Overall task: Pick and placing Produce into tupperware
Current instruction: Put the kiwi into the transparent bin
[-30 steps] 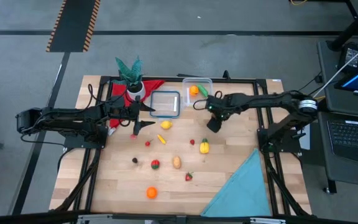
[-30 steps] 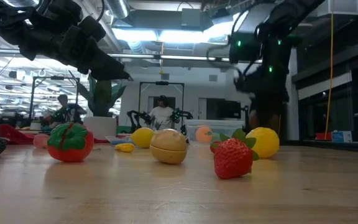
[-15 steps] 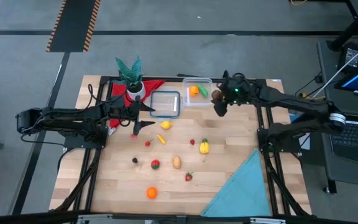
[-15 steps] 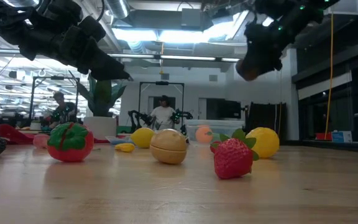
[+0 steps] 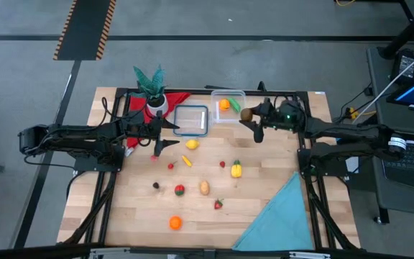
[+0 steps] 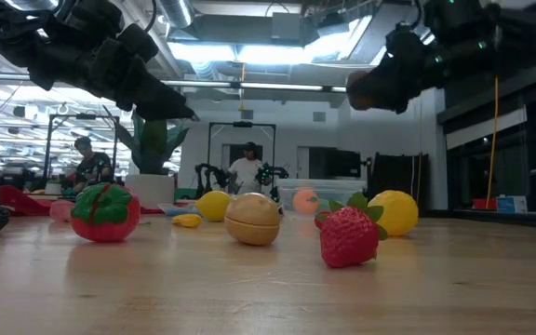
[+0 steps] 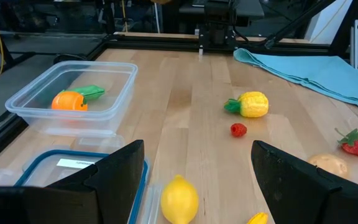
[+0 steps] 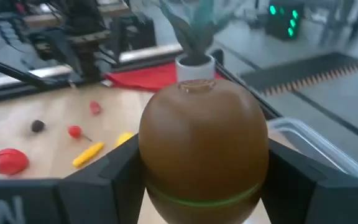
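The tupperware (image 5: 228,105) stands at the far middle of the table with an orange piece (image 5: 223,104) and a green piece (image 5: 234,105) inside. Just right of it, my right gripper (image 5: 249,118) is shut on a brown round fruit (image 8: 204,146), which hangs above the table. My left gripper (image 5: 169,135) stands open by the blue-rimmed lid (image 5: 191,120) with nothing between its fingers. Other produce lies loose on the wood: a lemon (image 5: 191,144), a yellow-green piece (image 5: 236,170), a potato (image 5: 204,188), a strawberry (image 5: 218,204) and an orange (image 5: 175,223). My right gripper pinches the brown fruit by its two opposite sides (image 8: 151,155) between its two fingers (image 8: 110,180). The fingers come nearly level from the table's right. The fruit is lifted clear of the table, beside the tub's right wall.
A potted plant (image 5: 152,88) on a red cloth (image 5: 177,98) stands at the far left of the tub. A teal cloth (image 5: 279,219) covers the near right corner. A tomato (image 5: 180,190) and small red pieces (image 5: 222,163) lie mid-table. People show in the room beyond.
My right gripper has risen and gone toward the table's far edge and the tub, carrying the brown fruit. It has tipped from pointing down to nearly level. My left gripper has kept still.
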You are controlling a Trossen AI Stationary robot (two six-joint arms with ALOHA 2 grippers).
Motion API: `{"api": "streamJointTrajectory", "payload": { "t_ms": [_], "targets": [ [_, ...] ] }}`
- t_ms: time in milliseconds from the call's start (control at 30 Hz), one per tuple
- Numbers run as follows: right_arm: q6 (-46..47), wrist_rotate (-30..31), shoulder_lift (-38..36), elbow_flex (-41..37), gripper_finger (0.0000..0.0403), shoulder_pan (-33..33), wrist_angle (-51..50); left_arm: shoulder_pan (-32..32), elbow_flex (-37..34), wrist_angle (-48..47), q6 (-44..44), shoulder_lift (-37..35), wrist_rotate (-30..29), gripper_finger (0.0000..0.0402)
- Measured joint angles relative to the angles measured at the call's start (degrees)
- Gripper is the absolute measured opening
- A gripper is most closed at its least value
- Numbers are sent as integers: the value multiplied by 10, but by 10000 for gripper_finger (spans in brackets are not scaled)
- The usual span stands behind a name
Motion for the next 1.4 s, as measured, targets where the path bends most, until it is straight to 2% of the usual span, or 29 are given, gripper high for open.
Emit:
{"api": "streamJointTrajectory", "payload": {
  "t_ms": [133, 367, 667, 1133, 1400],
  "targets": [
    [-3, -32, 0, -56, 246, 0, 88, 0, 0, 0, 0, 0, 0, 289],
    [-17, -109, 0, -99, 246, 0, 141, 0, 0, 0, 0, 0, 0, 289],
    [-17, -109, 0, -102, 246, 0, 145, 0, 0, 0, 0, 0, 0, 289],
    [1, 61, 5, -102, 246, 0, 141, 0, 0, 0, 0, 0, 0, 289],
    [1, 80, 32, -102, 246, 0, 144, 0, 0, 0, 0, 0, 0, 289]
  ]
}}
